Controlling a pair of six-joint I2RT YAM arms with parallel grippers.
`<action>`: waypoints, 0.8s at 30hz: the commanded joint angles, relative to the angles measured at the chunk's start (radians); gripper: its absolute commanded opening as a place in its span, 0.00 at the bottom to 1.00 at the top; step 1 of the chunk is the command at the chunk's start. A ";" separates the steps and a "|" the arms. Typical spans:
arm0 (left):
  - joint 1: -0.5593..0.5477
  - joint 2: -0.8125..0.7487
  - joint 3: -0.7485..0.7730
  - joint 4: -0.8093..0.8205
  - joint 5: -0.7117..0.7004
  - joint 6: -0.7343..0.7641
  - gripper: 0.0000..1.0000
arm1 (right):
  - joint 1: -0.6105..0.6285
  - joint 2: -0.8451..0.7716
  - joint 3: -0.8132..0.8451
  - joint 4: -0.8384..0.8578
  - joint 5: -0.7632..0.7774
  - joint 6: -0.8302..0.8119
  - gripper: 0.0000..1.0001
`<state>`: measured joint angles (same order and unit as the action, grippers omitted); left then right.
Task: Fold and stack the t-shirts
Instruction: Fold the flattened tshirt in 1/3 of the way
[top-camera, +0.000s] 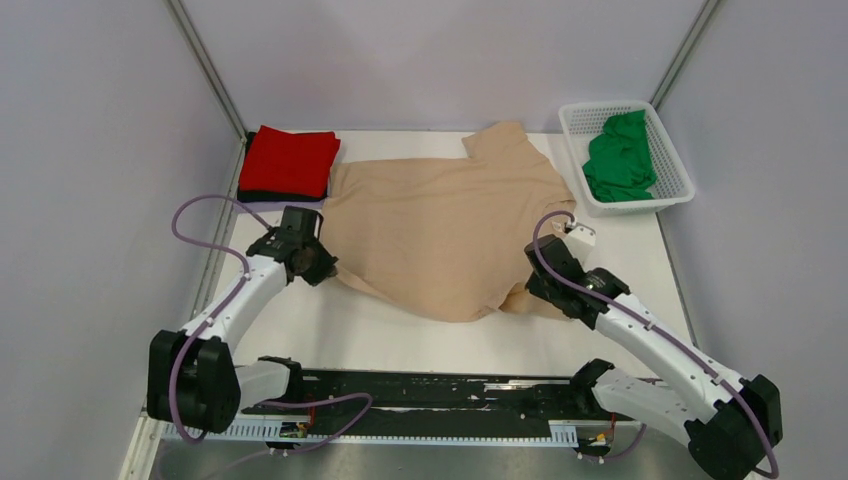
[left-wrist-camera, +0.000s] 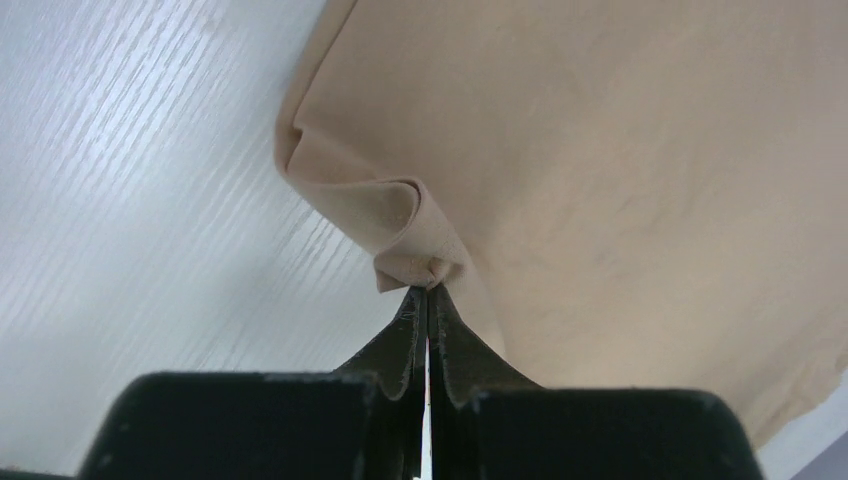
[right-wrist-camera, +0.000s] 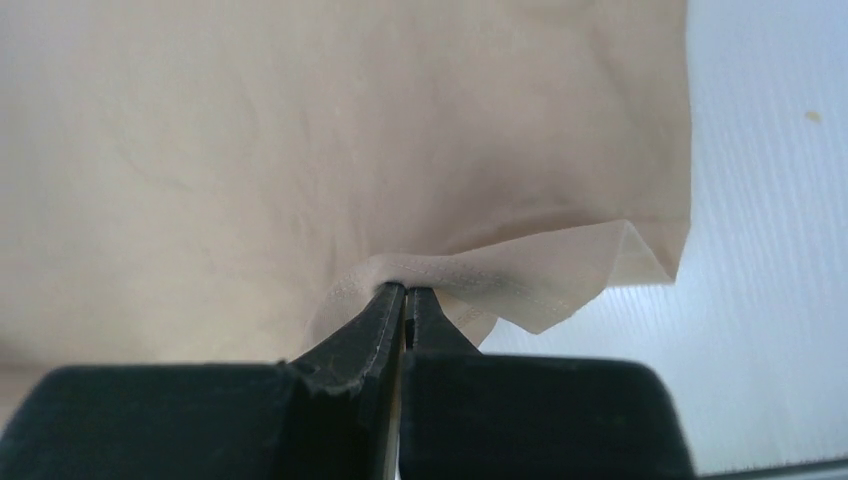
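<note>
A beige t-shirt (top-camera: 445, 225) lies spread across the middle of the table. My left gripper (top-camera: 322, 262) is shut on a pinched fold at its left edge; the left wrist view shows the fabric (left-wrist-camera: 420, 240) bunched at my closed tips (left-wrist-camera: 428, 290). My right gripper (top-camera: 533, 285) is shut on the shirt's hem at its near right corner; the right wrist view shows the stitched hem (right-wrist-camera: 520, 275) clamped between my tips (right-wrist-camera: 405, 290). A folded red t-shirt (top-camera: 292, 160) lies on a dark folded one (top-camera: 262, 196) at the far left. A green t-shirt (top-camera: 620, 158) lies crumpled in the basket.
A white plastic basket (top-camera: 668, 190) stands at the far right corner. Grey walls enclose the table on three sides. A black rail (top-camera: 430, 392) runs along the near edge between the arm bases.
</note>
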<state>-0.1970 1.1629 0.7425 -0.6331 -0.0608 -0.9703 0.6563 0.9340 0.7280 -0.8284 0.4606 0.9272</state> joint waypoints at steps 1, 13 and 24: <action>0.012 0.084 0.108 0.067 -0.024 0.040 0.00 | -0.100 0.047 0.061 0.252 0.045 -0.168 0.00; 0.071 0.227 0.239 0.116 -0.047 0.060 0.00 | -0.322 0.255 0.195 0.561 -0.121 -0.420 0.00; 0.114 0.423 0.341 0.173 -0.052 0.068 0.00 | -0.432 0.524 0.299 0.781 -0.276 -0.499 0.00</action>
<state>-0.0971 1.5211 1.0103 -0.5049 -0.0875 -0.9260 0.2558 1.3762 0.9443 -0.1841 0.2523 0.4850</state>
